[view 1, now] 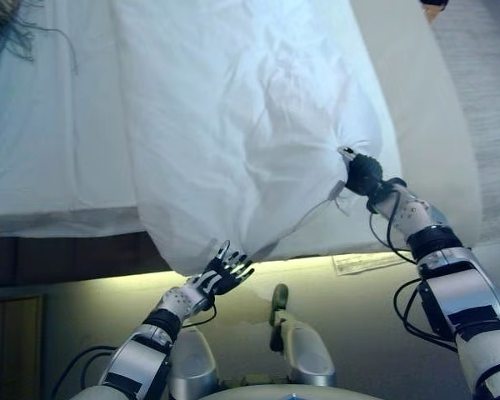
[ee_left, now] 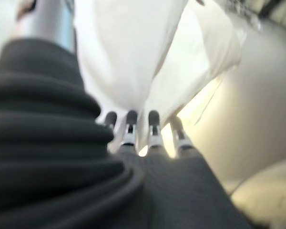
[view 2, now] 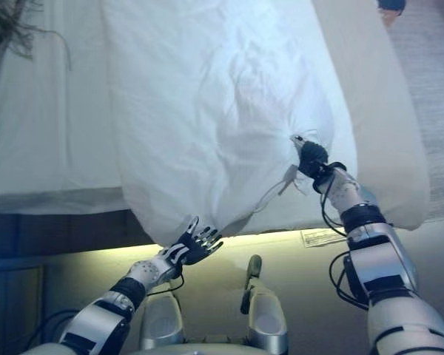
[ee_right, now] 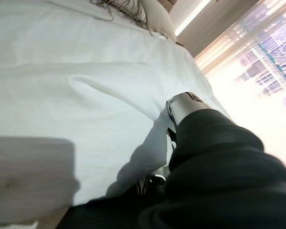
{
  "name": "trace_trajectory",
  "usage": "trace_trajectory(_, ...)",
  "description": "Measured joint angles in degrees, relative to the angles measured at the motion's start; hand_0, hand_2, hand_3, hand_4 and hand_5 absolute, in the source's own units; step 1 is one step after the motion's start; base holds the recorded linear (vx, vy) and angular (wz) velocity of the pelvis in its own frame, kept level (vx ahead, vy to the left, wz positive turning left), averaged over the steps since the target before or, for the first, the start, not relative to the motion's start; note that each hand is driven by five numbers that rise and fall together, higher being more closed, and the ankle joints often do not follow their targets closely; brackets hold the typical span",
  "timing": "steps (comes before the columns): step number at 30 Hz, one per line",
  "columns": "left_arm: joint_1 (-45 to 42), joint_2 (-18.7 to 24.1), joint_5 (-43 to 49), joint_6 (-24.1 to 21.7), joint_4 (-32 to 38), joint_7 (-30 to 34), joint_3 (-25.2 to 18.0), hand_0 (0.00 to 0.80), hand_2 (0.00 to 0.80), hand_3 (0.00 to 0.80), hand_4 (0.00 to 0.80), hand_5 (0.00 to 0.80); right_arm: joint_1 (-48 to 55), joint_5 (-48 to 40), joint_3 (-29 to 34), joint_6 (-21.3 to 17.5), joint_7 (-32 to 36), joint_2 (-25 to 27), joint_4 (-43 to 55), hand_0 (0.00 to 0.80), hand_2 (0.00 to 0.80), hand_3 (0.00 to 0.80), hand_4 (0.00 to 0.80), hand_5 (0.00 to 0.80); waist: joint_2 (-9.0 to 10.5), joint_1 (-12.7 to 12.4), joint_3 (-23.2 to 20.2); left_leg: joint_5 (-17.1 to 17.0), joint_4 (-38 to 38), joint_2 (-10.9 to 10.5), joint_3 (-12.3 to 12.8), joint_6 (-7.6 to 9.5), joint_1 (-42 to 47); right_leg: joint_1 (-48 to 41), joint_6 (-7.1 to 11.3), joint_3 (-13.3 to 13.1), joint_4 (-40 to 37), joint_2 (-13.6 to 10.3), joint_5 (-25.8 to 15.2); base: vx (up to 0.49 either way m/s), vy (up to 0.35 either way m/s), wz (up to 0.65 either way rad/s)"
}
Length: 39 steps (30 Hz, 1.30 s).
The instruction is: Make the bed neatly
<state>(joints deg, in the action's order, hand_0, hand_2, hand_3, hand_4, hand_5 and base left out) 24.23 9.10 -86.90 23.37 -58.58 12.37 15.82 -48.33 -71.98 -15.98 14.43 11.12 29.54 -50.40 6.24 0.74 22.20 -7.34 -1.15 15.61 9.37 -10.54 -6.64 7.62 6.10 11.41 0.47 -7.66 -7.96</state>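
A white duvet (view 1: pixel 250 108) lies along the bed and hangs over its near edge. My right hand (view 1: pixel 363 175) is shut on a bunched pinch of the duvet's right edge; it also shows in the right wrist view (ee_right: pixel 181 107) with cloth gathered at the fingers. My left hand (view 1: pixel 222 272) is open with spread fingers just under the duvet's hanging lower corner (view 1: pixel 183 250). In the left wrist view its straight fingers (ee_left: pixel 153 124) point at the hanging cloth (ee_left: pixel 128 52).
A white sheet (view 1: pixel 50 125) covers the bed's left part. Beige bedding (view 1: pixel 433 117) lies to the right of the duvet. Dark fringe (view 1: pixel 12 29) shows at the top left. A paper label (view 1: pixel 367 262) lies by the bed's foot. A wooden cabinet (view 1: pixel 12 333) stands at the lower left.
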Motion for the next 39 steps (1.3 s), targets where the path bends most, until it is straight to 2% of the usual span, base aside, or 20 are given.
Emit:
trace_trajectory(3, 0.2, -0.7, -5.3, 0.1, -0.9, -1.5, -1.4, 0.0, 0.0, 0.0, 0.0, 0.0, 0.0, -1.9, -0.4, -1.2, -1.8, -1.0, 2.0, 0.8, 0.8, 0.8, 0.8, 0.8, 0.53, -0.1, 0.0, 0.3, -0.4, 1.1, 0.0, -0.18, -0.2, 0.2, -0.49, 0.0, 0.0, 1.0, 0.2, -0.005, -0.141, -0.07)
trace_trajectory(7, 0.3, -1.1, -13.3, 0.1, -1.8, -4.8, -2.6, 0.0, 0.0, 0.0, 0.0, 0.0, 0.2, -3.2, -0.5, -2.6, -3.0, -2.6, 2.1, 0.8, 0.8, 0.8, 0.8, 0.8, 2.33, 0.0, 0.2, 0.3, -1.2, 2.4, -0.1, -0.67, -2.0, 1.5, -0.96, 0.0, 0.0, 2.2, 0.1, -0.009, -0.15, -0.05)
trace_trajectory(14, 1.0, -1.7, -21.8, -0.2, -1.4, -7.8, -2.3, 0.0, 0.0, 0.0, 0.0, 0.0, 1.5, -5.3, -0.6, -4.2, -4.0, -4.1, 6.0, 0.8, 0.8, 0.8, 0.8, 0.8, 5.63, 0.2, 1.6, 0.5, -2.2, 3.6, -0.1, -1.39, -3.2, 2.5, -1.35, -0.1, -0.1, 3.3, -0.1, -0.012, -0.117, -0.04)
trace_trajectory(18, 2.2, -3.8, -24.2, -1.3, -1.0, -10.4, -1.9, 0.0, 0.0, 0.0, 0.0, 0.0, 2.6, -5.3, -0.6, -4.2, -4.3, -4.3, 7.7, 0.8, 0.8, 0.8, 0.8, 0.8, 7.02, 0.1, 2.3, 0.6, -2.3, 3.9, -0.1, -1.58, -3.2, 2.5, -1.44, -0.1, -0.1, 3.6, 0.0, -0.002, -0.082, -0.02)
trace_trajectory(23, 2.3, -5.7, -24.6, -3.0, -0.7, -16.5, 0.4, 0.0, 0.0, 0.0, 0.0, 0.0, 3.1, -5.8, -0.6, -4.2, -4.3, -4.3, 7.7, 0.8, 0.8, 0.8, 0.8, 0.8, 7.05, 0.2, 2.9, 0.7, -2.3, 4.0, -0.1, -1.7, -3.2, 2.5, -1.47, 0.0, -0.2, 3.6, 0.1, 0.0, -0.028, 0.0)
trace_trajectory(29, 2.0, -5.8, -24.6, -2.9, -1.0, -19.4, 3.1, 0.0, 0.0, 0.0, 0.0, 0.0, 3.1, -5.8, -0.6, -4.4, -4.3, -4.3, 7.8, 0.8, 0.8, 0.8, 0.8, 0.8, 6.34, 0.3, 4.0, 0.9, -2.2, 3.7, 0.0, -1.55, -3.4, 2.6, -1.32, 0.0, -0.2, 3.4, 0.2, -0.016, 0.025, 0.0)
trace_trajectory(34, 2.0, -5.9, -24.6, -3.0, -0.9, -15.6, 6.4, 0.0, 0.0, 0.0, 0.0, 0.0, 3.0, -6.4, -1.0, -4.5, -4.4, -4.2, 7.9, 0.8, 0.8, 0.8, 0.8, 0.8, 5.55, 0.7, 4.9, 0.9, -2.1, 3.3, 0.0, -1.51, -3.5, 2.8, -1.3, 0.0, -0.2, 3.0, 0.2, -0.032, 0.052, 0.01)
trace_trajectory(39, 2.6, -6.4, -24.6, -5.2, 1.4, -9.2, 6.7, 0.0, 0.0, 0.0, 0.0, 0.0, 2.8, -6.4, -1.0, -4.4, -4.2, -4.0, 7.9, 0.8, 0.8, 0.8, 0.8, 0.8, 4.55, 2.2, 5.5, 0.9, -1.9, 2.8, 0.1, -1.54, -3.6, 2.8, -1.3, 0.0, -0.2, 2.4, 0.1, -0.003, 0.019, 0.01)
